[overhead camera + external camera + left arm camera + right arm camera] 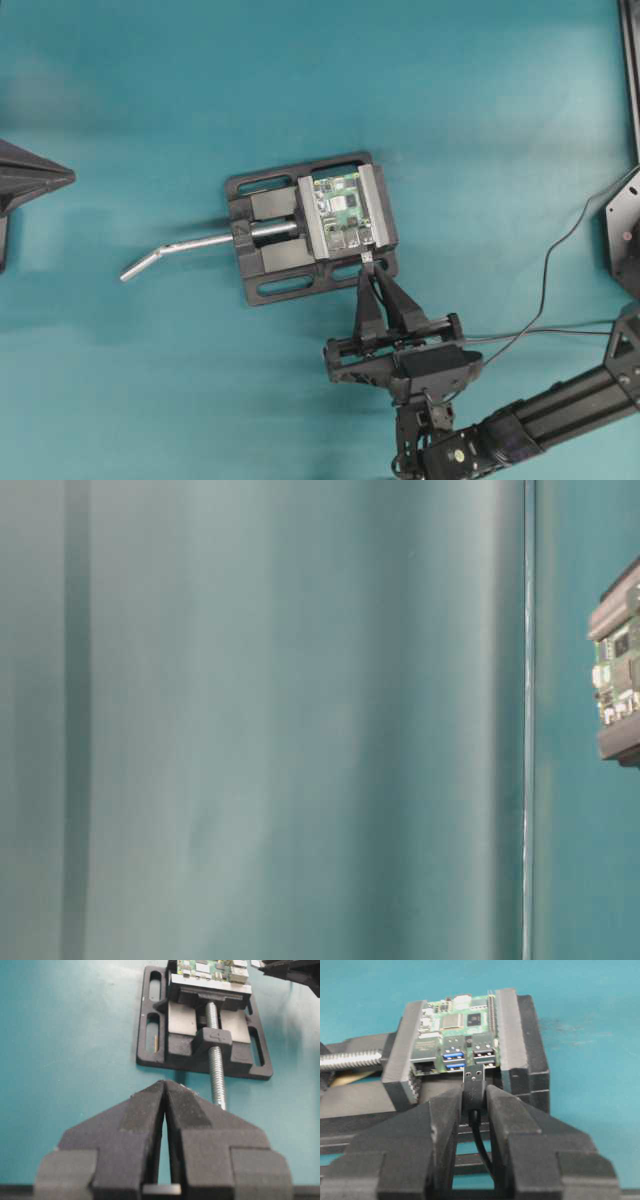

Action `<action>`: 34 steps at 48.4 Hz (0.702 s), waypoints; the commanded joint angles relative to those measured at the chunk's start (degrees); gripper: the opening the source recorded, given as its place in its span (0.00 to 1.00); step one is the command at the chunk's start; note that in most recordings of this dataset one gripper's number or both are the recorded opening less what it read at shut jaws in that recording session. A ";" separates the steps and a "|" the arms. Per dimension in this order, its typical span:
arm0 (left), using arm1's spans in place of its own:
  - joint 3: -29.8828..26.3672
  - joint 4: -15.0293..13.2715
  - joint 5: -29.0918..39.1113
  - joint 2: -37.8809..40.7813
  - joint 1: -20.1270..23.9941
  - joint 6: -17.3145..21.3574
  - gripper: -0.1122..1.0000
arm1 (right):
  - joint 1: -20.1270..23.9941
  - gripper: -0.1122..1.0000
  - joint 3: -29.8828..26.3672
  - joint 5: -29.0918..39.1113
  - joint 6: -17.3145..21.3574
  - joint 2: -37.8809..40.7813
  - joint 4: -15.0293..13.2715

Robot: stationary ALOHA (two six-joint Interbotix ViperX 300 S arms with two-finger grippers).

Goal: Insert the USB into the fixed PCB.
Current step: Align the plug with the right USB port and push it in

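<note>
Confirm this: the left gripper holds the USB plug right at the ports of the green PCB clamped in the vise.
Wrong arm. The right gripper holds the USB at the ports of the fixed PCB in the vise, as the right wrist view shows.

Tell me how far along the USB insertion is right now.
Done: the right gripper has the USB plug pinched in its jaws, and the green board sits clamped in the vise. In hand: the plug's tip is at the board's black port, not visibly seated. Left: pushing it in and releasing.
</note>
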 commanded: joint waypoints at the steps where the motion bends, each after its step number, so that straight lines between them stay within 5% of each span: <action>1: -1.58 0.18 -0.26 0.35 0.18 -0.26 0.10 | -0.26 0.27 -0.53 -0.53 0.09 -1.76 -0.88; 34: -1.49 0.18 -0.26 0.44 0.18 -0.26 0.10 | -0.70 0.27 0.26 -1.23 -0.09 -1.76 -0.88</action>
